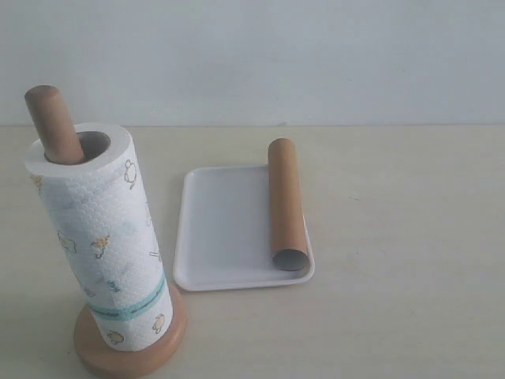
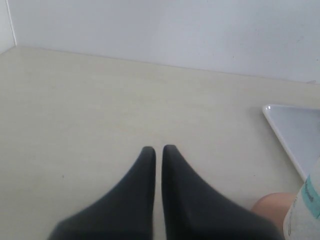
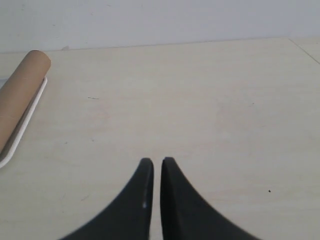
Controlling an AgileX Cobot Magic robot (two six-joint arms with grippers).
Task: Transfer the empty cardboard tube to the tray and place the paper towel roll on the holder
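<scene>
The paper towel roll [image 1: 102, 245] stands on the holder [image 1: 130, 347], whose dowel tip [image 1: 52, 122] pokes out of the roll's core. The empty cardboard tube [image 1: 286, 203] lies along the right side of the white tray [image 1: 225, 229]. Neither gripper shows in the exterior view. My left gripper [image 2: 158, 150] is shut over bare table, holding nothing, with the tray corner [image 2: 295, 132], the roll's edge [image 2: 307, 210] and the holder base [image 2: 270, 205] off to one side. My right gripper [image 3: 154, 162] is shut and empty above the table, apart from the tube [image 3: 20, 92] and the tray rim [image 3: 22, 127].
A pale wooden tabletop [image 1: 394, 237] runs back to a plain white wall [image 1: 276, 55]. A white side wall [image 2: 6, 25] stands at the table's edge in the left wrist view.
</scene>
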